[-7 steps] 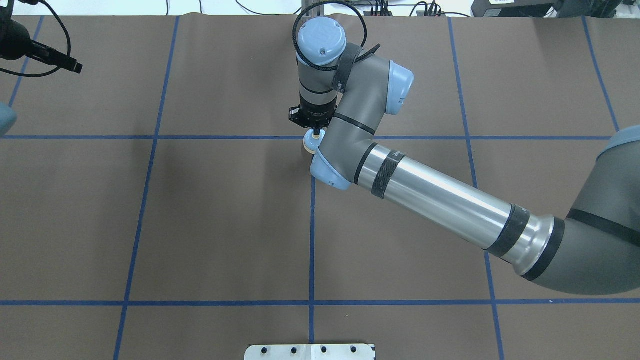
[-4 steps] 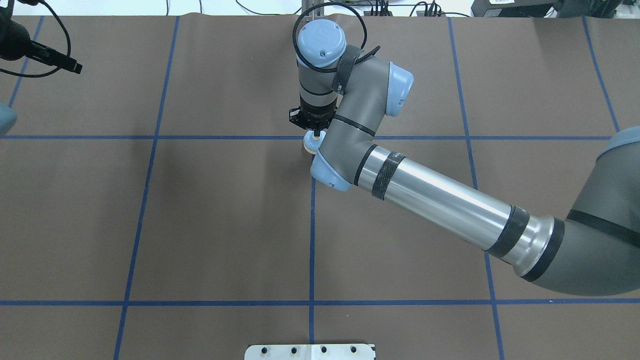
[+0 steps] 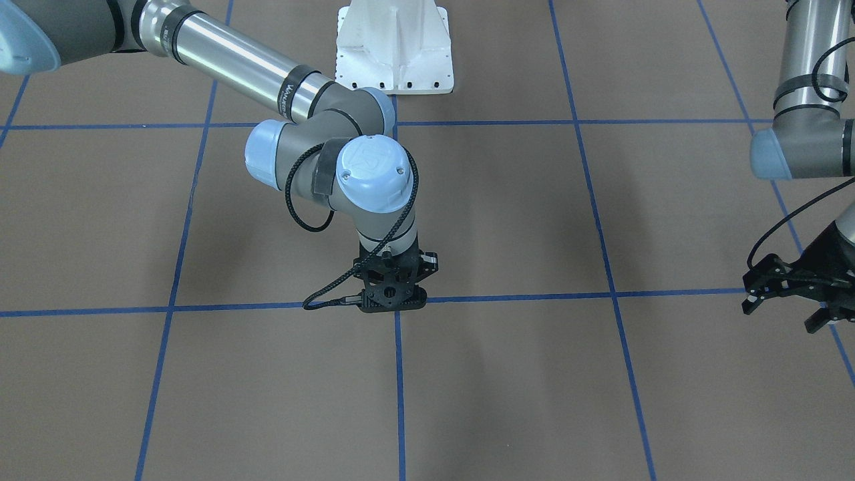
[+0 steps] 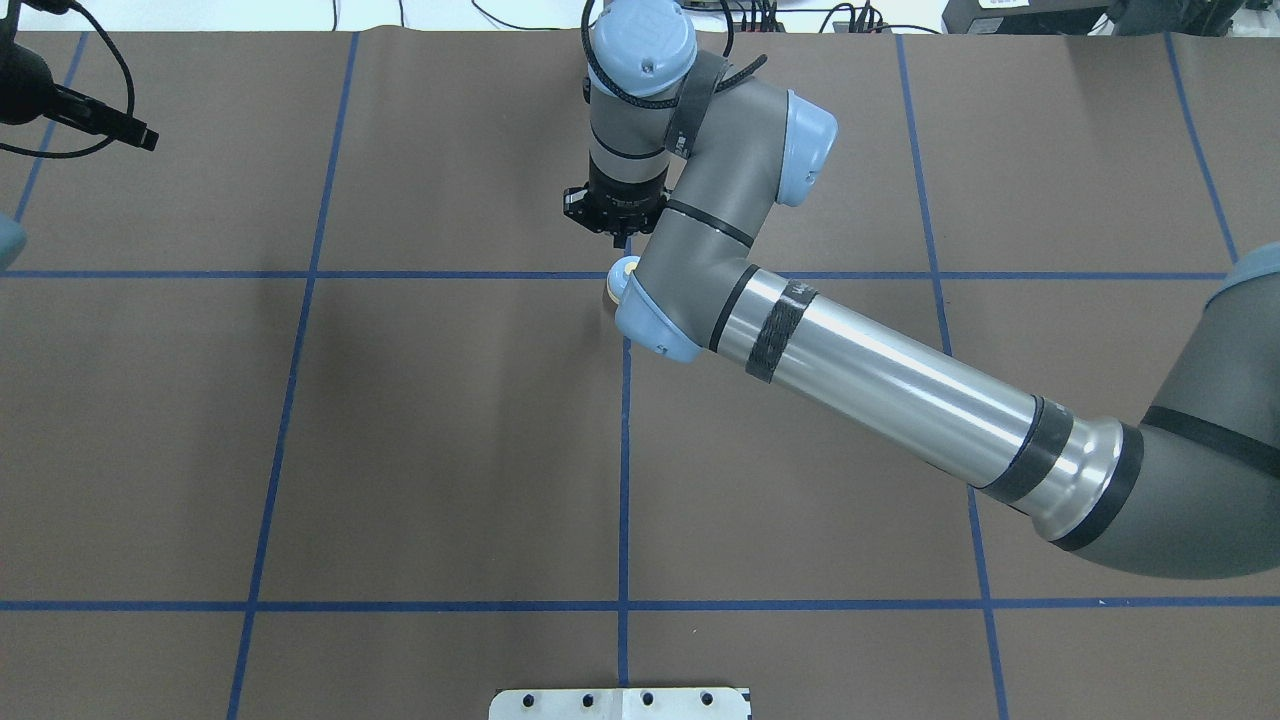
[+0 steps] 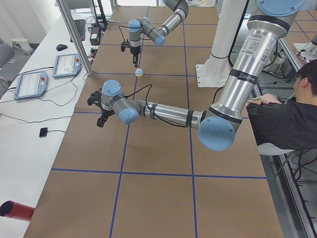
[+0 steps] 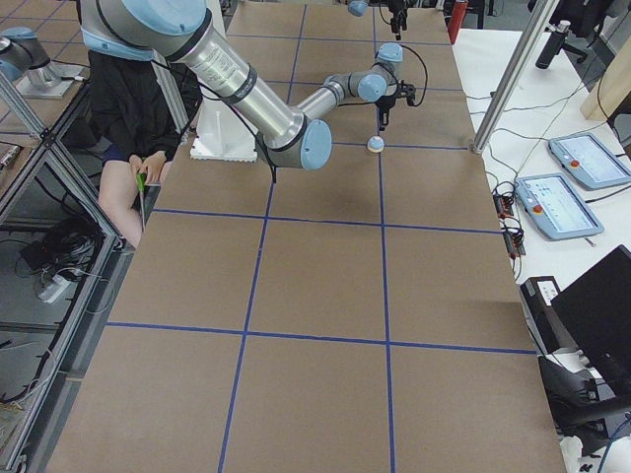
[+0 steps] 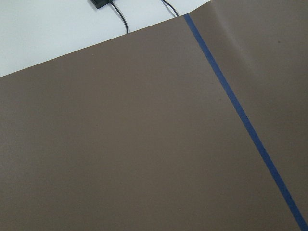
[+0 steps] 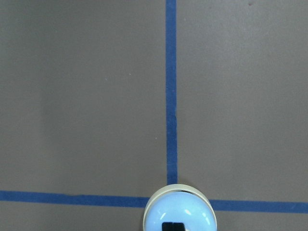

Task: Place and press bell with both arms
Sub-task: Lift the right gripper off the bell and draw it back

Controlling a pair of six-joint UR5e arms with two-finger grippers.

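Brown table paper reaches well beyond the bell on every side.

The bell, a small light-blue dome with a cream button and a pale base rim, sits upright on the desk at a crossing of blue tape lines; the right arm, grey and silver with light-blue caps, reaches over it, jaws closed together and pointing down just above the button, not touching; the left arm hangs well apart, jaws spread.
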